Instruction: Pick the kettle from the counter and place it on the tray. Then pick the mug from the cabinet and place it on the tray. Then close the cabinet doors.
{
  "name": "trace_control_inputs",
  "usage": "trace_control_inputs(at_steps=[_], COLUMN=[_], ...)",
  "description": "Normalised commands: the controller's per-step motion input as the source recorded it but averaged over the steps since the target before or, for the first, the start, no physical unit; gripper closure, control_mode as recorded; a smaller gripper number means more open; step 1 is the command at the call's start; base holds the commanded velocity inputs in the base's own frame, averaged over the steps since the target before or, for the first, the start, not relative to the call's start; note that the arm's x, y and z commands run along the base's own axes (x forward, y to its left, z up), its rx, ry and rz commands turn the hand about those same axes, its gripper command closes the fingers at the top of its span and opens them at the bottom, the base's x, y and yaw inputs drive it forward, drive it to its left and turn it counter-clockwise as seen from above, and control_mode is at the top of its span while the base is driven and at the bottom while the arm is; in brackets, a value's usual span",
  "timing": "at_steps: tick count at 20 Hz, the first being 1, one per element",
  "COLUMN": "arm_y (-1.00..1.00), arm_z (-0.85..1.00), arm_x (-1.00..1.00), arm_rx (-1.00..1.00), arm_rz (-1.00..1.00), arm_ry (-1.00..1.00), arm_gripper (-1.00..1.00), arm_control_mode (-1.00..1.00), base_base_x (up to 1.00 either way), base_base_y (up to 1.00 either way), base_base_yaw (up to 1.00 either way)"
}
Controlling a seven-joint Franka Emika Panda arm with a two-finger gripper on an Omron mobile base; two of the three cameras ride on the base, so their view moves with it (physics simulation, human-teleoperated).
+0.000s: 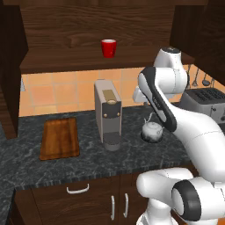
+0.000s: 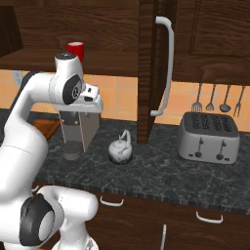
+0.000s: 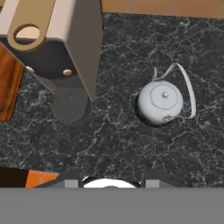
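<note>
The silver-grey kettle (image 1: 152, 131) (image 2: 120, 151) (image 3: 161, 103) stands upright on the dark speckled counter (image 1: 132, 160), its thin handle arched to one side. My gripper (image 3: 112, 181) hangs high above the counter. It looks straight down, its fingers apart with nothing between them and the kettle ahead of them to the right. The wooden tray (image 1: 60, 137) (image 2: 46, 128) (image 3: 8, 83) lies flat left of the coffee machine. The red mug (image 1: 108, 48) (image 2: 75, 49) stands on the cabinet shelf (image 1: 66, 61). The cabinet doors (image 1: 9, 66) (image 2: 146, 68) stand open.
A grey coffee machine (image 1: 107, 112) (image 2: 78, 129) (image 3: 57, 35) stands between tray and kettle. A toaster (image 1: 202, 101) (image 2: 209, 136) sits to the right, with utensils (image 2: 212, 100) hanging on the tiled wall. The open right door hangs higher up, to the right of the kettle.
</note>
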Motion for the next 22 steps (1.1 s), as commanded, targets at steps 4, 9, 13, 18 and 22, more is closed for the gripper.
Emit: trace_control_inputs(at_steps=[4, 9, 13, 18, 22], arm_y=[-0.40, -0.75, -0.32, -0.25, -0.46], arm_z=[-0.14, -0.18, -0.39, -0.99, -0.72], arm_x=[0.08, 0.02, 0.13, 0.14, 0.31], arm_rx=[0.00, 0.00, 0.00, 0.01, 0.09], arm_rz=[0.00, -0.01, 0.00, 0.00, 0.00], arm_ry=[0.00, 0.05, 0.00, -0.02, 0.00], arm_gripper=[-1.00, -1.00, -1.00, -1.00, -1.00], arm_control_mode=[-1.00, -1.00, -1.00, -1.00, -1.00], base_base_x=[0.00, 0.00, 0.00, 0.00, 0.00], base_base_y=[0.00, 0.00, 0.00, 0.00, 0.00], base_base_yaw=[0.00, 0.00, 0.00, 0.00, 0.00])
